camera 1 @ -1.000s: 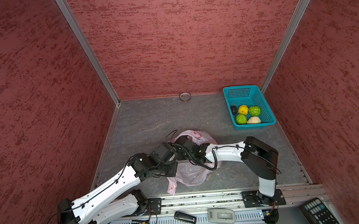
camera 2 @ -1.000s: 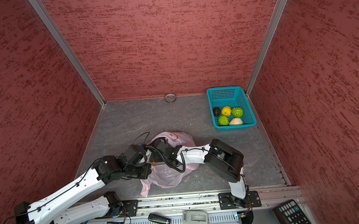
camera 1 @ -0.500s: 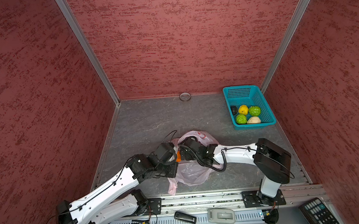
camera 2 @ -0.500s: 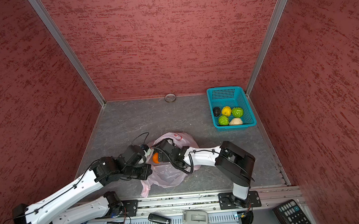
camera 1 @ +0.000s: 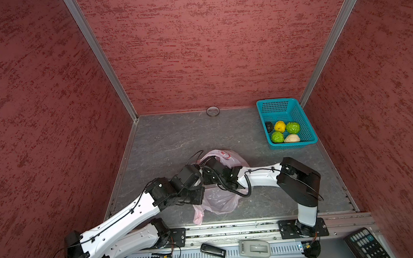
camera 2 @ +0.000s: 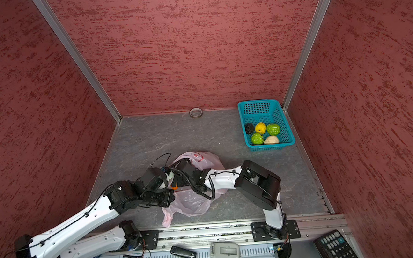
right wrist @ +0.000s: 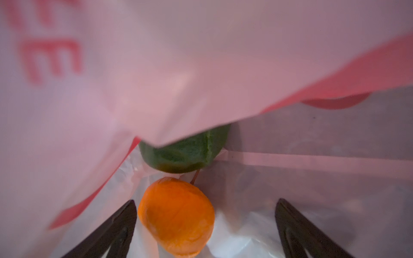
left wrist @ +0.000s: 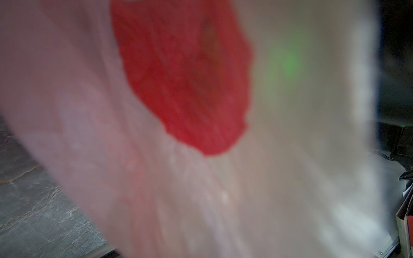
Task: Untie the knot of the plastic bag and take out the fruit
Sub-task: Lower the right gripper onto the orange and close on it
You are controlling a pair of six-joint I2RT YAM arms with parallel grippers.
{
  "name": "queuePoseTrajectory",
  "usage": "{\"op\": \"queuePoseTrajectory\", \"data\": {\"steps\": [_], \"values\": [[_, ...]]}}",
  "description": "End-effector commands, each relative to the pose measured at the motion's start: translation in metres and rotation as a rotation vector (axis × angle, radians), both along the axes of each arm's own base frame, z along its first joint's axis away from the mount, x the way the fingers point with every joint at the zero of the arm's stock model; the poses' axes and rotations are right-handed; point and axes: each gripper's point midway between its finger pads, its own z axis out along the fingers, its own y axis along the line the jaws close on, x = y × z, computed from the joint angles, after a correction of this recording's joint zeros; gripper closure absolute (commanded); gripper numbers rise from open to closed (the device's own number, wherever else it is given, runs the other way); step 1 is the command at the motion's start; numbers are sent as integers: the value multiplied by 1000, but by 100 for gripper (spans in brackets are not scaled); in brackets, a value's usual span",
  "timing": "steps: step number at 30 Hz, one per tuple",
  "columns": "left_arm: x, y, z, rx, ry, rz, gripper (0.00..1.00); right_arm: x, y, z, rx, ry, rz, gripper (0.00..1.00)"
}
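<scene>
The pale pink plastic bag [camera 1: 221, 199] lies crumpled mid-floor, its mouth lifted; the knot is out of view. My right gripper [right wrist: 205, 201] reaches inside the bag, open. An orange fruit [right wrist: 176, 219] lies between its fingers, close to one finger [right wrist: 125, 214]. A dark green fruit [right wrist: 185, 154] sits behind it, half under the plastic film. In a top view a sliver of the orange fruit [camera 2: 174, 186] shows between the grippers. My left gripper [camera 1: 196, 193] is at the bag's left rim; blurred bag film [left wrist: 201, 178] fills the left wrist view and hides its jaws.
A teal basket [camera 1: 287, 108] at the back right holds several fruits: yellow [camera 1: 279, 126], bright green [camera 1: 293, 127], beige [camera 1: 292, 138], blackish [camera 1: 268, 126]. A tape ring [camera 1: 213, 111] lies at the back wall. A remote [camera 1: 212, 250] and keypad [camera 1: 365, 244] lie on the front rail.
The right arm's elbow swung out to the right and came back, and its gripper sits slightly further left in the bag. The left arm has hardly moved.
</scene>
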Motion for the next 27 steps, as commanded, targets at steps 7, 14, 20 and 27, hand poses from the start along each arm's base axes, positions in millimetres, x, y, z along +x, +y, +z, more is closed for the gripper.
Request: {"op": "queuePoseTrajectory", "data": {"steps": [7, 14, 20, 27], "values": [[1, -2, -1, -9, -6, -12, 100, -13, 28, -14, -60, 20, 103, 6], [2, -1, -1, 1, -8, -3, 100, -16, -3, -47, -279, 45, 56, 5], [2, -5, -1, -23, -5, -4, 100, 2, -71, -46, -355, 39, -124, 8], [2, -22, 1, -56, -3, -43, 100, -3, -112, -41, -359, 28, -189, 13]]}}
